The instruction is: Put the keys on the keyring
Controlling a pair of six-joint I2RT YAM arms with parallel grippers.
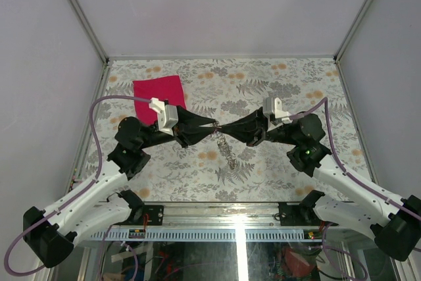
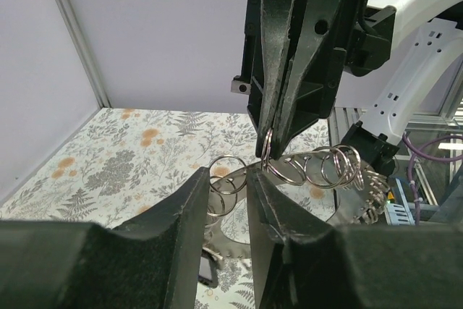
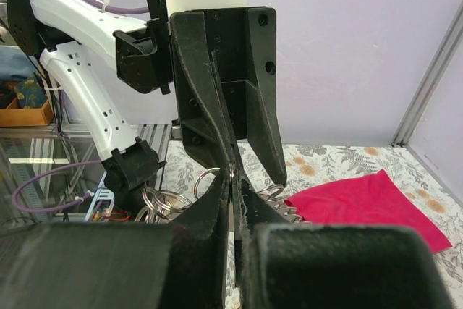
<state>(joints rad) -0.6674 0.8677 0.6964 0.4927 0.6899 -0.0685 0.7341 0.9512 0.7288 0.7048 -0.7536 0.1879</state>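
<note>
Both grippers meet tip to tip above the table's middle. My right gripper [image 1: 222, 127] [image 3: 231, 179] is shut on a thin silvery ring of the keyring [image 2: 267, 155] [image 3: 231, 172], held edge-on between its pads. Several linked silvery rings [image 2: 329, 168] trail from it, and a strand of them [image 1: 229, 153] hangs down in the air above the table. Toothed silvery pieces [image 2: 369, 192] that look like keys hang among the rings; no red or yellow heads show. My left gripper [image 1: 214, 125] [image 2: 228, 182] is open, its fingers either side of the rings just below the right gripper's tips.
A pink-red cloth [image 1: 160, 95] [image 3: 362, 204] lies flat at the back left of the fern-printed table [image 1: 283, 90]. White walls and metal posts close in the sides. A small dark piece [image 2: 206, 269] lies on the table under the left fingers.
</note>
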